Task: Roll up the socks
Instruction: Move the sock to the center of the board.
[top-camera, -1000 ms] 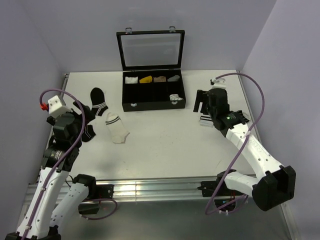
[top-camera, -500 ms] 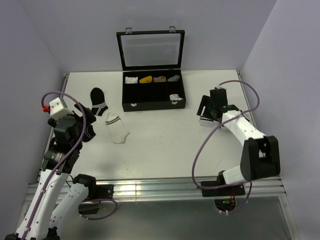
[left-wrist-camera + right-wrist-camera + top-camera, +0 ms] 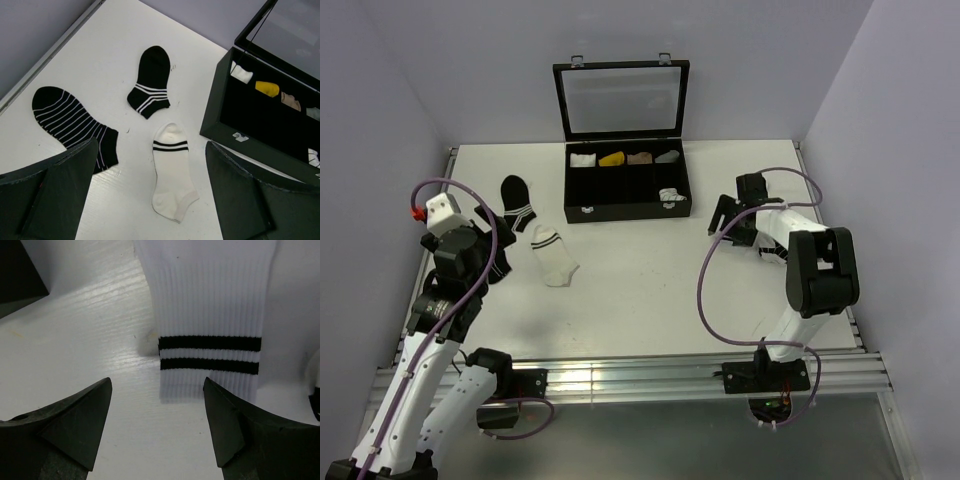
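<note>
White sock (image 3: 210, 305) with black-banded cuff (image 3: 210, 354) flat, unrolled, right side of table (image 3: 640, 290); right claw (image 3: 157, 385) spread wide over cuff, grasping nothing; left claw (image 3: 151, 150) released too, above cream sock (image 3: 172, 185); five rolled bundles (image 3: 669, 195) already in box (image 3: 625, 212); this roll not yet begun.

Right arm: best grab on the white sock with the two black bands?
Pinch the banded cuff, coming straight down from above. The sock lies flat on the table, its cuff edge nearest the open right end effector, so a top-down pinch across that ribbed hem looks most likely to gather fabric.
</note>
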Controlling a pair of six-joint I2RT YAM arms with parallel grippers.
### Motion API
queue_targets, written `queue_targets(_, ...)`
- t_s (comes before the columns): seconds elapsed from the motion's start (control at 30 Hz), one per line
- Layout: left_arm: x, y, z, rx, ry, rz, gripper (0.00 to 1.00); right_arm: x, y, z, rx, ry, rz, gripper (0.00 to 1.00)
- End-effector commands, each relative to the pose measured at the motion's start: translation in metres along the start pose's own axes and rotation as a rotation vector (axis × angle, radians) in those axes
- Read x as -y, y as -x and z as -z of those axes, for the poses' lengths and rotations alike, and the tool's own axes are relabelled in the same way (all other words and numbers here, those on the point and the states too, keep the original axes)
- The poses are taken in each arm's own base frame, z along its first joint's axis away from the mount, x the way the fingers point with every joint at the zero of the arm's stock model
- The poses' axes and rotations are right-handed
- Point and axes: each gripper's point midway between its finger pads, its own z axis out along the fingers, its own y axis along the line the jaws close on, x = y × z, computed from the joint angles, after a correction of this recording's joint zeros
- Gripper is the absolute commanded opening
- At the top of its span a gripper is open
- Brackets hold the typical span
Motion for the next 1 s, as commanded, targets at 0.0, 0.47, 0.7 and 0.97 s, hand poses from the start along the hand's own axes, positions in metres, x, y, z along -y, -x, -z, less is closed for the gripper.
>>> queue_targets(0.0,0.002,0.007,0.000,0.026,-0.007,-0.010,0.94,-0.013,-0.010,0.004,-0.046,0.068,-0.022,0.81)
queue_targets(0.47,0.003,0.009,0.005,0.036,-0.024,0.000,0.94,-0.118,-0.160,0.045,-0.308,0.305,0.079,0.79)
queue_targets(0.7,0.003,0.010,0.005,0.039,-0.027,0.002,0.94,-0.213,-0.183,0.084,-0.231,0.415,0.338,0.79)
queue_targets(0.97,0.023,-0.006,0.001,-0.032,-0.116,0.001,0.94,-0.193,-0.135,0.083,0.015,0.243,0.508,0.76)
